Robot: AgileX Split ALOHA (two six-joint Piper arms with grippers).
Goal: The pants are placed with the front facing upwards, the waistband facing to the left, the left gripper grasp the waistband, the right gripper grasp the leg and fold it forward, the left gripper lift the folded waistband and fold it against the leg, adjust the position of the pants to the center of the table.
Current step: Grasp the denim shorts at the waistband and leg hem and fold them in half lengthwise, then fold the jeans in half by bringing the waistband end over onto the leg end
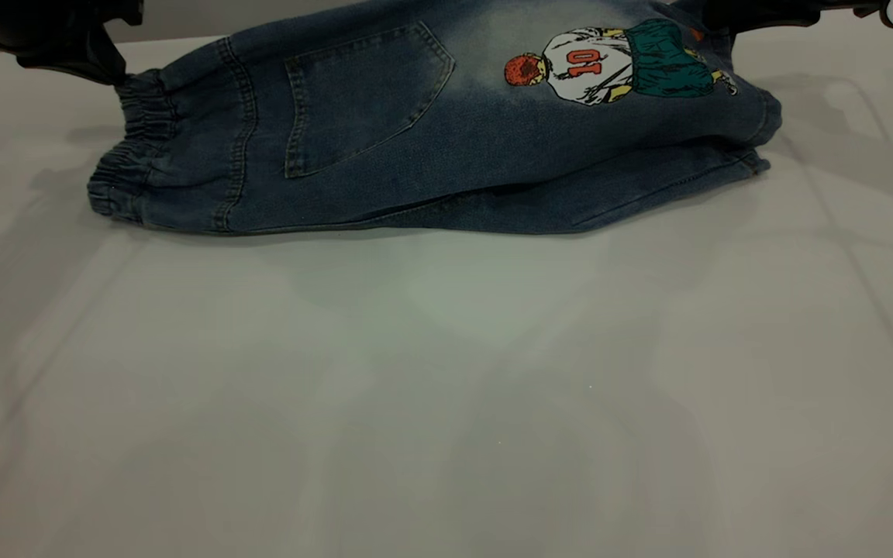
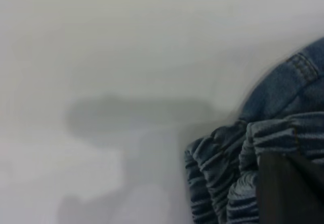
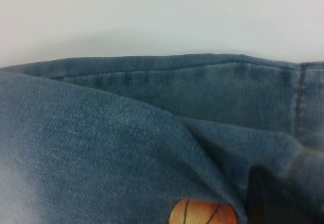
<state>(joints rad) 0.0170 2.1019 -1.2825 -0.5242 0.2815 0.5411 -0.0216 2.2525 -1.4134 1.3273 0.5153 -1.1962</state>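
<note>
Peering past frame edges, I see both my hands cropped: left hand (image 1: 117, 74) pinching waistband (image 1: 132, 147), right hand's (image 1: 733, 23) grip untellable, pants (image 1: 431, 132) folded on the surface (image 1: 446, 387).

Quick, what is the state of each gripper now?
Left gripper: shut on the waistband.
Right gripper: shut on the pants at the leg end.

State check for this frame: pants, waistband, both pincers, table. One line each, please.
pants: folded lengthwise, back side with cartoon print up, held at both ends.
waistband: at the left end, gathered, gripped at its far corner.
left pincer: shut on the waistband.
right pincer: at the leg end; fingers hidden.
table: pants lie at its far side.
</note>
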